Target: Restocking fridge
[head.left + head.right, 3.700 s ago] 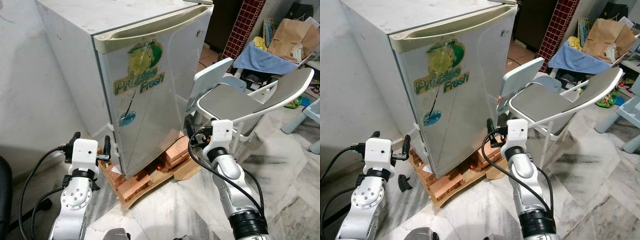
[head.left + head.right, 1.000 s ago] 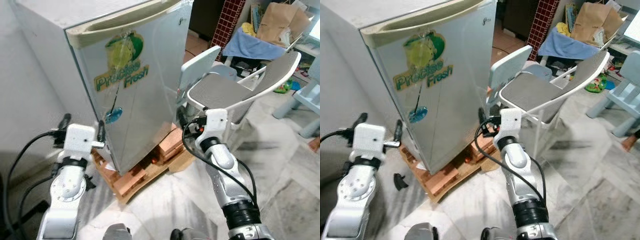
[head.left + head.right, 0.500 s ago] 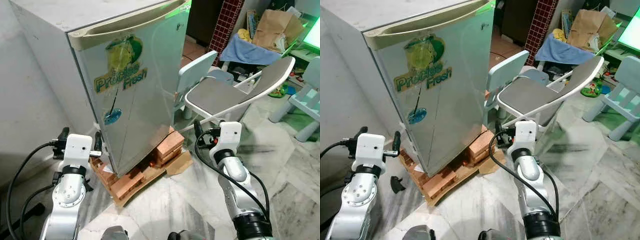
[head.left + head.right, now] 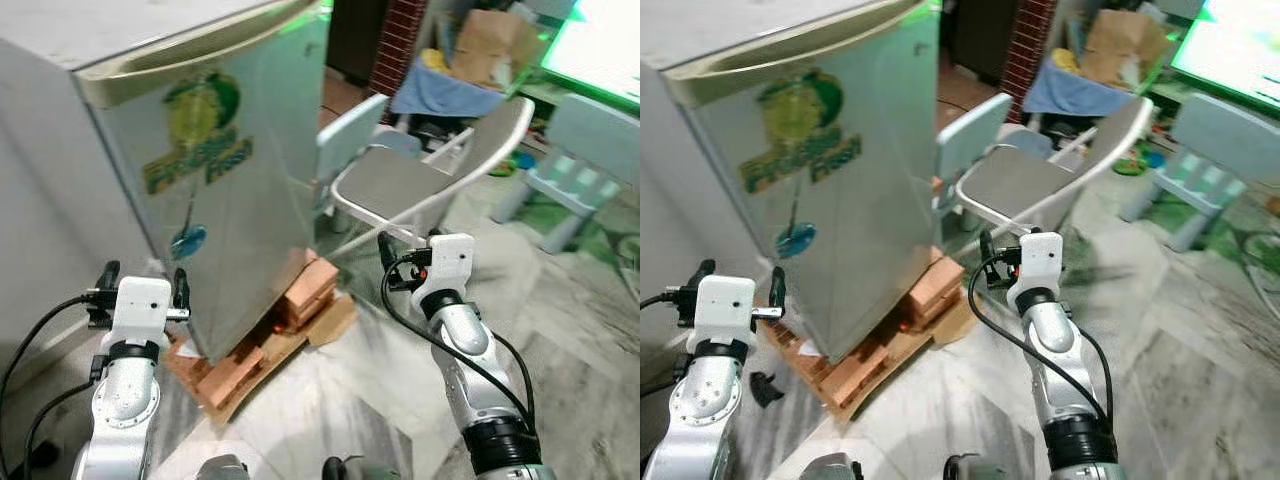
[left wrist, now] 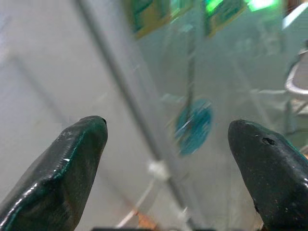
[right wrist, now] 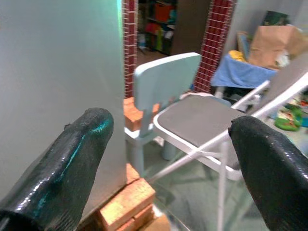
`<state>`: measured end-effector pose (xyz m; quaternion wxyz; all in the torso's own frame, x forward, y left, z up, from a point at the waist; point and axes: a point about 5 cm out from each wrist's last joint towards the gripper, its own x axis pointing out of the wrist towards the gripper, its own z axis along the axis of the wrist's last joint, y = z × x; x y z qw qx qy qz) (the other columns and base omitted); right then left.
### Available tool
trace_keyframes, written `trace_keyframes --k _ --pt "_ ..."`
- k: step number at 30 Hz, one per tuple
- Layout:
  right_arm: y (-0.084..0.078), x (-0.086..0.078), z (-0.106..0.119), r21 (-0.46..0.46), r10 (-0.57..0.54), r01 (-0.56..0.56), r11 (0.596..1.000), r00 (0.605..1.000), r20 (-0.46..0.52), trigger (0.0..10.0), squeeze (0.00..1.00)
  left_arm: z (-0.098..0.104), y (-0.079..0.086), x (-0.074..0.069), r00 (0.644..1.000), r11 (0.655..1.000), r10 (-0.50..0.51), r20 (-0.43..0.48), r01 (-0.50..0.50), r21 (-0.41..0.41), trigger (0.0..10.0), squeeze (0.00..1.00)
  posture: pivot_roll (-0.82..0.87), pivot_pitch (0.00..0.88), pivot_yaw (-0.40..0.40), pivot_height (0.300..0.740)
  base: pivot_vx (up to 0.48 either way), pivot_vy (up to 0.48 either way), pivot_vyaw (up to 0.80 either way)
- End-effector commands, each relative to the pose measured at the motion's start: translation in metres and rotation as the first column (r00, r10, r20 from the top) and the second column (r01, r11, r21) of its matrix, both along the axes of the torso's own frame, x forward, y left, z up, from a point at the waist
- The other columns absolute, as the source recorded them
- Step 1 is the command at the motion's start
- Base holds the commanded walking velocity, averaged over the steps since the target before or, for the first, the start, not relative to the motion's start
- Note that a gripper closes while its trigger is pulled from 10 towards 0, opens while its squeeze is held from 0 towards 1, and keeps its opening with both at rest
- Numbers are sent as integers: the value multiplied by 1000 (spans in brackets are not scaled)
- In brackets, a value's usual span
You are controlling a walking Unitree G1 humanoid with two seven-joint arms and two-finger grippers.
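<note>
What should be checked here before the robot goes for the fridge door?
1. Fridge door shut: ok, it needs opening first.
2. Left pincer open and empty: ok.
3. Right pincer open and empty: ok.
4. Door handle within reach: cannot tell; both pincers sit low beside the cabinet.
5. Door swing space: not ok; folding chair stands close by the door.
6. Stock to load: cannot tell.

Fridge (image 4: 215, 180) door glossy painted metal; bricks (image 4: 300, 295) rough; floor (image 4: 560, 330) polished marble; chair (image 4: 400, 185) seat matt grey.
</note>
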<state>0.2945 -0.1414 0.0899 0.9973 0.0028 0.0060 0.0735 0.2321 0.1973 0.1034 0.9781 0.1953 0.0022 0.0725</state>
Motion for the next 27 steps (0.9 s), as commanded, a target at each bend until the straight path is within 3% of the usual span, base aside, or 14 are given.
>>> trace_keyframes --k 1,10,16,22,27 --pt "-1 1 3 -8 -5 5 1000 1000 20 10000 0 5 -6 4 999 999 -33 18 32 23 10000 0 160 3 -15 740 0 0 0" --pt "-13 -7 1 5 -139 139 990 989 49 10000 0 15 -23 29 983 982 -179 31 178 57 10000 0 101 0 119 740 0 0 0" --pt "-16 -9 2 0 -155 156 988 986 60 10000 0 17 -27 36 980 980 -194 38 192 51 10000 0 88 0 99 740 0 0 0" --pt "-14 -11 1 -23 -92 93 995 995 34 10000 0 9 -27 24 990 990 -142 26 142 5 10000 0 111 4 -1 740 0 0 0" --pt "-17 -20 -3 -12 -73 73 997 997 -31 10000 0 2 -25 2 995 995 -102 -9 102 -9 10000 0 144 25 -52 740 0 211 -245"
